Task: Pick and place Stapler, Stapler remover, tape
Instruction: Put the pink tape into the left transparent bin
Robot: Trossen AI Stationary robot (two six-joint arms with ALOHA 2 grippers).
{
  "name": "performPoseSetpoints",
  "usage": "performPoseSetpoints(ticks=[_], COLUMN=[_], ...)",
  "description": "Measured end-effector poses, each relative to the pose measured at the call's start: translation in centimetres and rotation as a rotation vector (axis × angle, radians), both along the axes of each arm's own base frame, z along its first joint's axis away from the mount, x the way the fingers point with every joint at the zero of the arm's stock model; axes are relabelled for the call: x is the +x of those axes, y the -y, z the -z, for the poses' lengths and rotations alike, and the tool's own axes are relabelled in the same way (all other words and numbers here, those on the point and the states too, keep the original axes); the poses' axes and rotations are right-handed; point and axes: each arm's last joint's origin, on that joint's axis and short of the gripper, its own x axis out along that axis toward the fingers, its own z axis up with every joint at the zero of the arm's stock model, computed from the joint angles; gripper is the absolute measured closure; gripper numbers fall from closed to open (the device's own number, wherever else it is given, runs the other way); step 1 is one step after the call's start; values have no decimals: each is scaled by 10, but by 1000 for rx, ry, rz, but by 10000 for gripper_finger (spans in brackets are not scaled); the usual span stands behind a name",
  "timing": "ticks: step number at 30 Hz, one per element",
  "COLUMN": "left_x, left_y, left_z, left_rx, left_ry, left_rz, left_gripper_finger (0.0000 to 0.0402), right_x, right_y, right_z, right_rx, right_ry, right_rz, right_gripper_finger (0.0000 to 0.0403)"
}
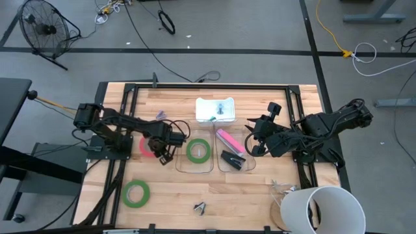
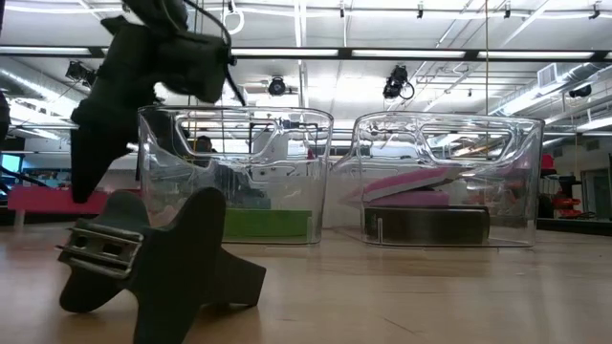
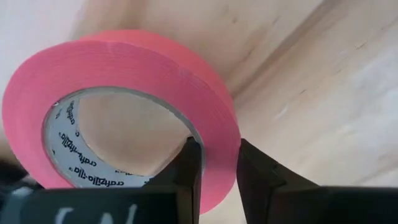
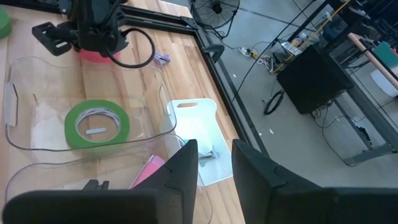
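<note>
Here the pink tape roll is held by its wall between the fingers of the left gripper, which are clamped on it just left of the clear bin containing a green tape roll. The right gripper is seen mostly closed above the neighbouring bin.

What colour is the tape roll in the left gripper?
Pink tape roll, clearest in the left wrist view.
</note>
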Motion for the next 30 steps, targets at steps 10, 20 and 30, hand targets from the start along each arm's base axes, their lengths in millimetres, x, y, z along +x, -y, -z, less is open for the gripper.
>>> performPoseSetpoints(ticks=[10,20,30], left_x=[17,46,82], left_y=[10,35,41], left_z=[-66,-141,-149], left_rx=[61,40,1], left_ry=[-24,294,558], left_rz=[58,75,84], left_gripper_finger=[330,330,330], right_x=[0,0,2], right_y=[0,0,-1], right_z=[0,0,-2], right_rx=[-4,-21,-8], right_ry=[-1,-11,22], right_rz=[0,-10,-11], right_gripper_finger=[305,305,305])
